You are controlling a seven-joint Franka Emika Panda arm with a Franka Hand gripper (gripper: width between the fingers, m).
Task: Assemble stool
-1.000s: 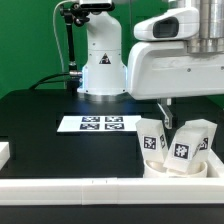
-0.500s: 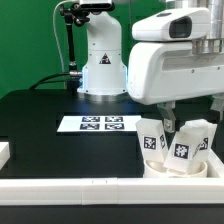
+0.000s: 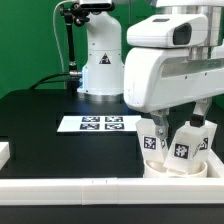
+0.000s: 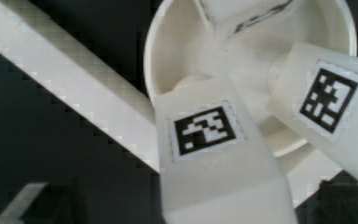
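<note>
The stool's round seat [image 3: 178,166] is lying flat on the black counter [image 3: 60,150] at about four o'clock in the exterior view, pressed up against the long white border rail [image 3: 100,188] running along the near edge. Three blocky legs are standing on the seat: the left leg [image 3: 151,137], the middle leg [image 3: 181,146] and the right leg [image 3: 203,134], each showing a black-and-white tag. They are leaning slightly apart at the top, so they are probably sitting loosely rather than being fully seated.

The tool [image 3: 178,113] is hanging just above the legs, at twelve o'clock from the seat, its two fingers sticking out below the arm's bulky white wrist housing [image 3: 170,60]. Its fingers are apart, as the exterior view shows. The wrist view is looking down on a tagged leg [image 4: 208,135] with a second tagged leg [image 4: 332,95] beside it, over the seat's curved rim [image 4: 167,50].

The marker board [image 3: 96,124] is lying at nine o'clock from the seat, well apart.

The parts look like rigid, light, smooth plastic, so they are likely slipping or toppling easily if nudged. Each leg is best gripped across its two flat opposite faces, near mid-height.
</note>
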